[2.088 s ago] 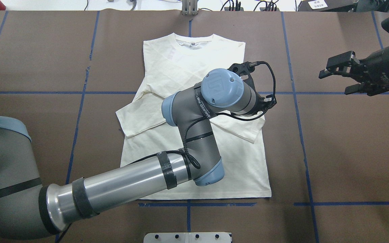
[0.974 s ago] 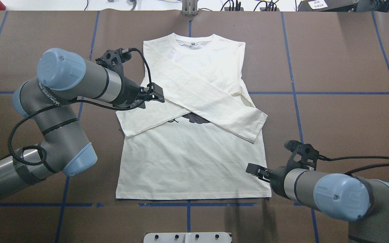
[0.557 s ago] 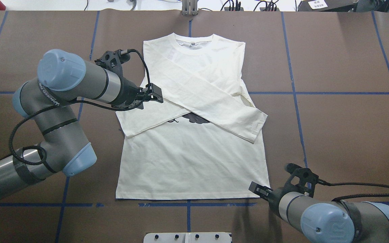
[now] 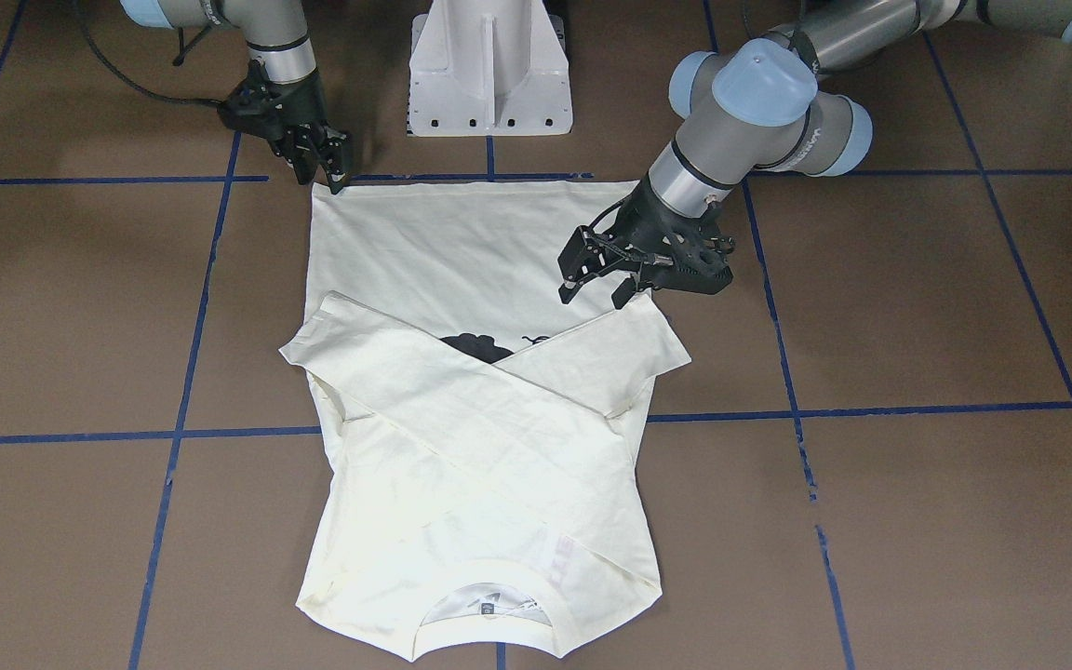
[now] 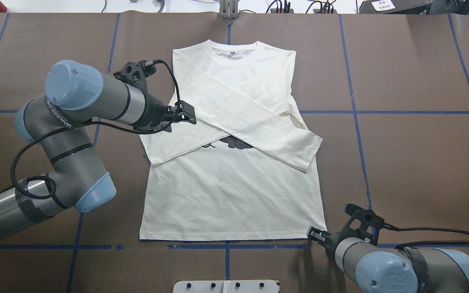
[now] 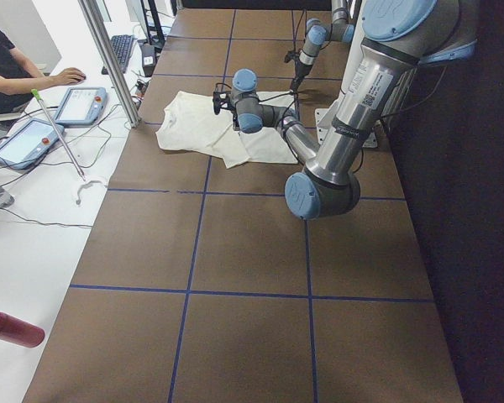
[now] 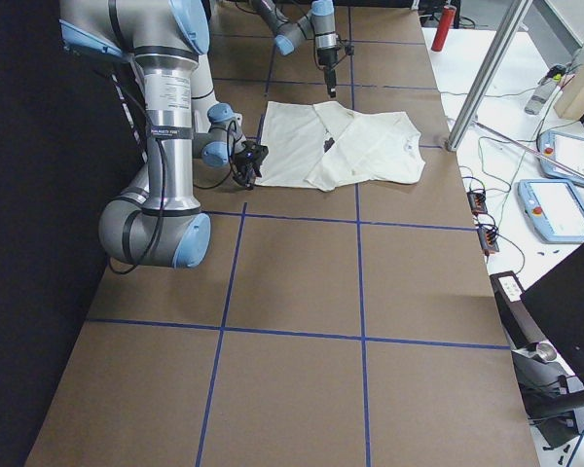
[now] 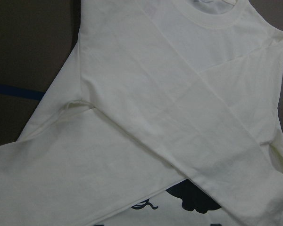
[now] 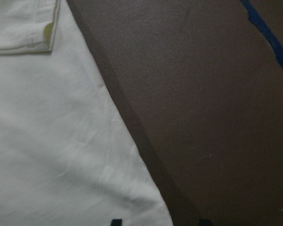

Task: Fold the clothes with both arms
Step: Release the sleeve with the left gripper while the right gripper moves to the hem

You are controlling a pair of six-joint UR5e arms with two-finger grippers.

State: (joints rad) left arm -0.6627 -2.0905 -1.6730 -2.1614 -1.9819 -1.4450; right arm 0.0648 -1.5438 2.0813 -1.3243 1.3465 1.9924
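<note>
The cream-white long-sleeved T-shirt (image 5: 234, 199) lies flat, front up, neck at the table's far side. Both sleeves are crossed over the chest, so only part of the black cat print (image 5: 234, 142) shows. My left gripper (image 5: 187, 114) is open and empty, well above the shirt's left side by the folded sleeve; it also shows in the front-facing view (image 4: 603, 284). My right gripper (image 5: 312, 233) is open and low at the shirt's near right hem corner. In the right wrist view its fingertips (image 9: 115, 221) flank that corner of the shirt (image 9: 61, 155).
The white pedestal base (image 4: 489, 65) stands at the near table edge behind the hem. Blue tape lines (image 5: 381, 112) cross the brown table. An operator (image 6: 8, 59) sits at a side desk with tablets, past a metal post (image 6: 109, 59).
The left arm swung off the middle of the shirt to its left side and has held there. The right gripper came in from the far right and moved down the shirt's right edge to the hem corner.
</note>
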